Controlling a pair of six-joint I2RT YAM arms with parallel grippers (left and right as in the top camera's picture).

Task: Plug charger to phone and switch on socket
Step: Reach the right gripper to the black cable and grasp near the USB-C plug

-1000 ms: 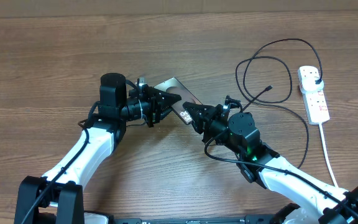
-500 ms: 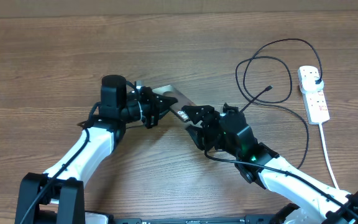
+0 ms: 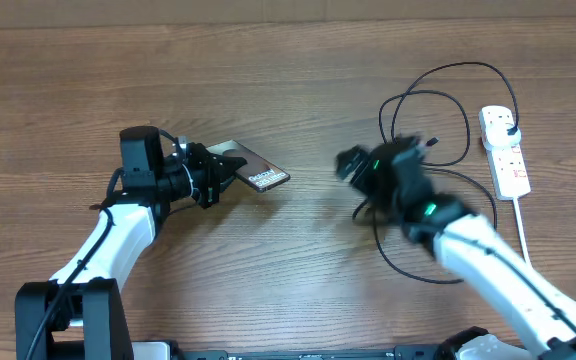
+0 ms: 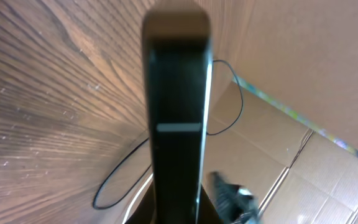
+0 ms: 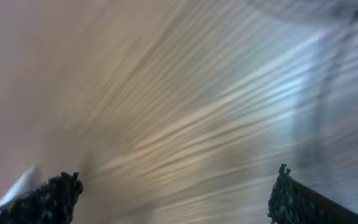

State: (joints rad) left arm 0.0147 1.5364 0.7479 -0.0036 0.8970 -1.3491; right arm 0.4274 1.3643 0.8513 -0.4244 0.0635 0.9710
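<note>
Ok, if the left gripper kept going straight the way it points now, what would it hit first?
Probably the right gripper, jaws open, roughly in line. The left gripper holds the phone, so that would touch first; heights are unclear.

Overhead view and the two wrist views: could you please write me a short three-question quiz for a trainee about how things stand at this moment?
1. True or false: the left gripper is shut on the flat dark rectangular phone with white lettering.
2. The right gripper is: A) open and empty; B) shut on a cable; C) shut on a power strip.
3. Is the long thin black charger cable plugged into the phone, and where does it lie?

Key: 1 true. 2 A. 3 No; it lies looped beside the white elongated power strip, apart from the phone.
</note>
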